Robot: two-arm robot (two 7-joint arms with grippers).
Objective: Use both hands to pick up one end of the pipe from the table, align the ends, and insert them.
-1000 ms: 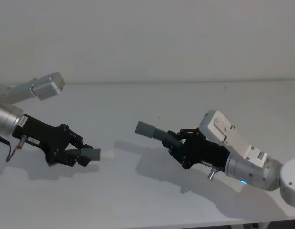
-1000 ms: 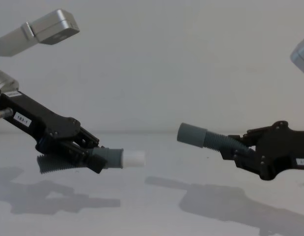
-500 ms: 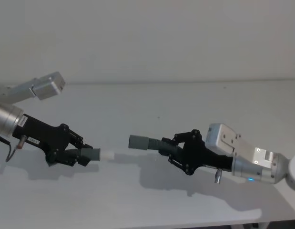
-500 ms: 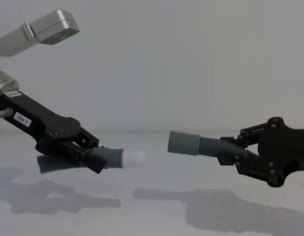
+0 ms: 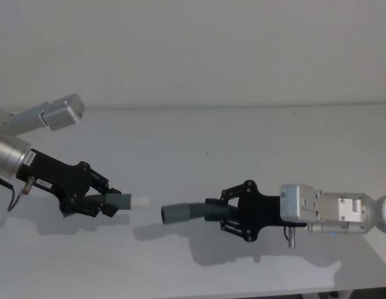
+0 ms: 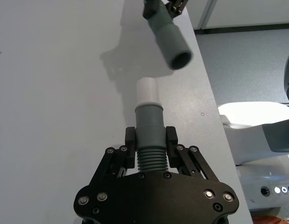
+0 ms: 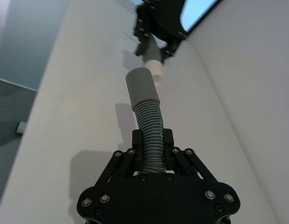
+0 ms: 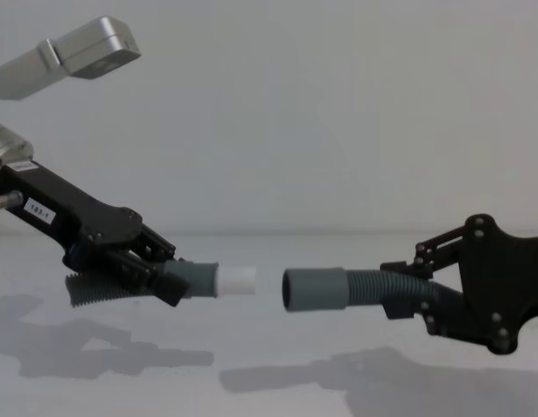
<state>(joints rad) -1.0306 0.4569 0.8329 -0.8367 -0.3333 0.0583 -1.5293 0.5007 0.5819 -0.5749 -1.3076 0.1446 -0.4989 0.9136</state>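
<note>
My left gripper (image 5: 100,200) (image 8: 160,276) (image 6: 150,145) is shut on a ribbed grey pipe piece (image 6: 149,140), held above the table (image 5: 199,134); its white tip (image 5: 141,202) (image 8: 237,280) (image 6: 147,91) points right. My right gripper (image 5: 227,212) (image 8: 409,294) (image 7: 152,148) is shut on the other ribbed pipe piece (image 7: 149,122). That piece's open grey cuff (image 5: 173,213) (image 8: 315,289) (image 6: 172,44) (image 7: 141,86) points left at the white tip. A small gap separates the two ends, and the cuff sits slightly lower than the tip in the chest view.
The left wrist camera housing (image 5: 62,112) (image 8: 90,48) juts out above the left arm. The table's front edge (image 5: 242,293) runs along the bottom of the head view. A white robot base (image 6: 256,130) stands on the floor beyond the table edge.
The right gripper has moved left and lower and levelled out, bringing the grey cuff close to the white tip. The left gripper has stayed still.
</note>
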